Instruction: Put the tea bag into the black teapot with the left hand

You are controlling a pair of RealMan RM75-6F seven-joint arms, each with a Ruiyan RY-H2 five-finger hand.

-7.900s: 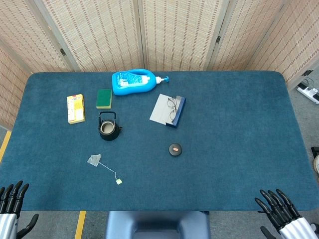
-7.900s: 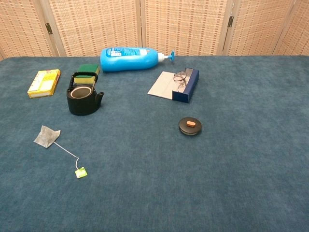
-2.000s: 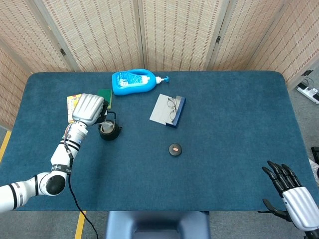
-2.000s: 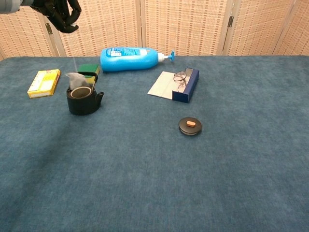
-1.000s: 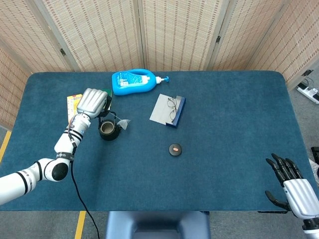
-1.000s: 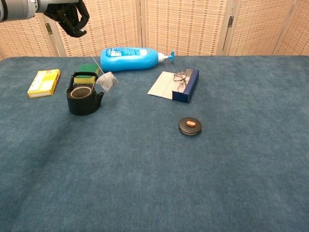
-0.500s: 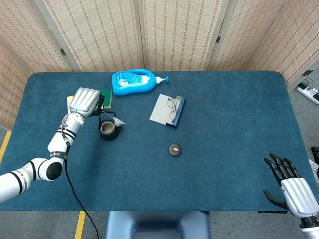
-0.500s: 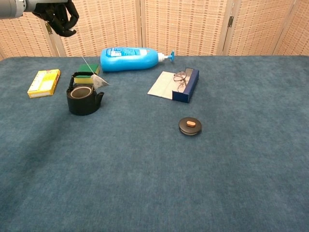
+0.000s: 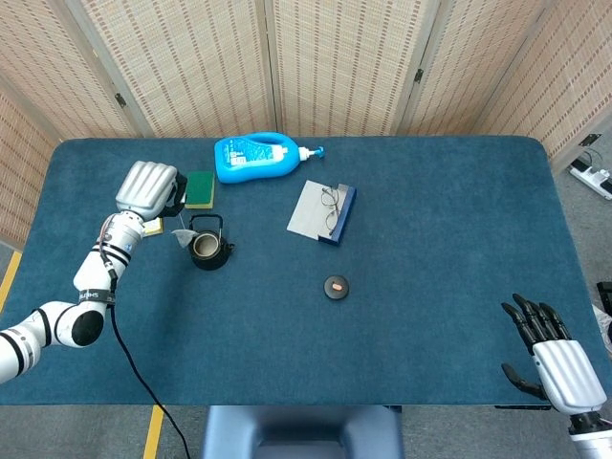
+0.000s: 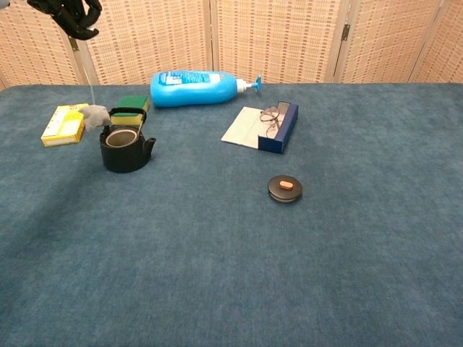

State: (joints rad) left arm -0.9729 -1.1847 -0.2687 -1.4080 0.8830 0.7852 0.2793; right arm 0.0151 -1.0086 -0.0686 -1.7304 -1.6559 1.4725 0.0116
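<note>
From the head view, my left hand [image 9: 146, 187] is raised just left of the teapot [image 9: 208, 247], pinching the string with the tea bag [image 9: 181, 235] dangling beside the pot's left rim. My right hand [image 9: 553, 359] idles far right, fingers spread, holding nothing.

In the chest view, my left hand [image 10: 69, 16] holds the string above; the tea bag [image 10: 94, 113] hangs just left of the teapot [image 10: 126, 149], outside it.

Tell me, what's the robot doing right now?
Left hand holds the tea bag by its string, dangling beside the black teapot, not inside. Right hand open, idle at table edge. Nothing blocking the pot's open top.
</note>
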